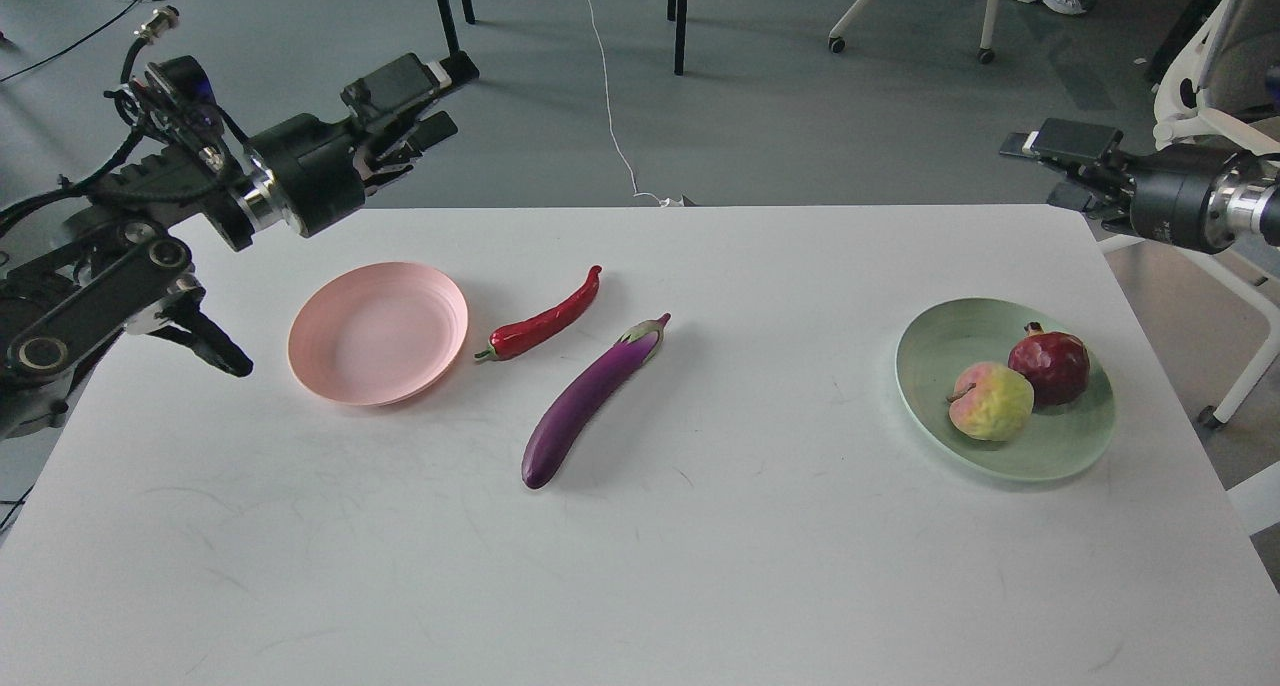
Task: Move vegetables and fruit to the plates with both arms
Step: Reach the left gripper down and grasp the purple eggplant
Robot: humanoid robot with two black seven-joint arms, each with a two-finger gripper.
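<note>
The purple eggplant (590,396) lies slantwise at mid-table. The red chili pepper (545,321) lies just to its left, beside the empty pink plate (378,332). The mint green plate (925,361) at the right holds the peach-like fruit (990,401) and the pomegranate (1050,366), which touch each other. My left gripper (440,98) is open and empty, held level in the air above the table's back edge, behind the pink plate. My right gripper (1045,168) is open and empty, raised behind the green plate near the back right corner.
The white table (700,566) has its back edge below both grippers. A white office chair (1210,116) stands right of the table, beside my right arm. Chair and table legs and a white cable (610,116) are on the floor behind.
</note>
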